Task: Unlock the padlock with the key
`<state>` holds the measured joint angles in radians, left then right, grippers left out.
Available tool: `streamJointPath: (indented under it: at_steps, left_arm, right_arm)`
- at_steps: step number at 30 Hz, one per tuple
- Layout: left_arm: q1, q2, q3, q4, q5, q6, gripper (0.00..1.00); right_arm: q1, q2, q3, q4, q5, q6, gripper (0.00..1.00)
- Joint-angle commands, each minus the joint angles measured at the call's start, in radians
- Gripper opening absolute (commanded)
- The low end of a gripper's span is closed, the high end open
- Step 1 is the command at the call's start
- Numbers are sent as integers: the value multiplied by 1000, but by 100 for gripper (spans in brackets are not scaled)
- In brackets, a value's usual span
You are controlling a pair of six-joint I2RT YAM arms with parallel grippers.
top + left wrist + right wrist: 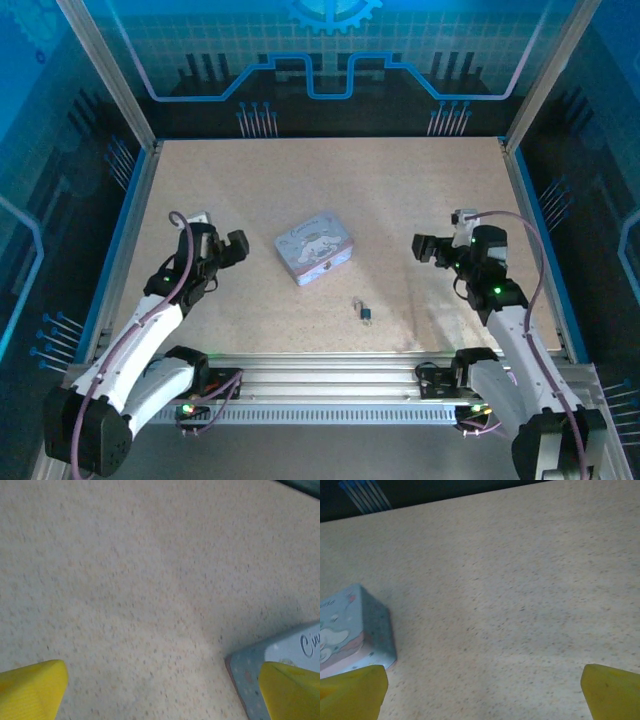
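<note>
Lavender tin (pixel 315 247) mid-table, padlock (pixel 366 312) lying near its front corner

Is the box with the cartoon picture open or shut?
Shut. The tin lies flat on the table, its printed lid sitting flush on the body, with no gap or inside showing.

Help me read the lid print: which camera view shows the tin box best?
Top external: the whole tin box lies lid up, its cartoon print in full view. Left wrist catches one corner with some lettering; right wrist shows part of the print and a side wall.
</note>
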<state>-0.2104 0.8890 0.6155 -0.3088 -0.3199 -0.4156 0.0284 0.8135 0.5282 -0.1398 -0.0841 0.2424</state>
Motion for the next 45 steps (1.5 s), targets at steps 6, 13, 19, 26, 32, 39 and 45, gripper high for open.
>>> streamJointPath:
  at_steps: [6, 13, 19, 26, 32, 39, 45]
  left_arm:
    - [30, 60, -112, 334, -124, 222, 99]
    - [36, 172, -195, 559, -115, 319, 99]
    - [44, 248, -238, 707, -65, 356, 99]
    - [59, 328, -291, 904, 18, 393, 99]
    - [67, 379, -301, 1019, 101, 447, 99]
    - [95, 445, -275, 1071, 173, 463, 99]
    - [110, 467, -258, 1071, 191, 471, 99]
  right_arm:
    - [-48, 91, -119, 385, 61, -106, 100]
    - [-51, 221, -162, 582, 80, -180, 100]
    - [-51, 345, -204, 790, 45, -200, 100]
    - [-49, 482, -205, 923, 21, -204, 100]
    - [-47, 588, -224, 1039, -3, -214, 100]
    - [-31, 675, -185, 1049, -26, -241, 100]
    - [-6, 689, -102, 904, 15, -257, 100]
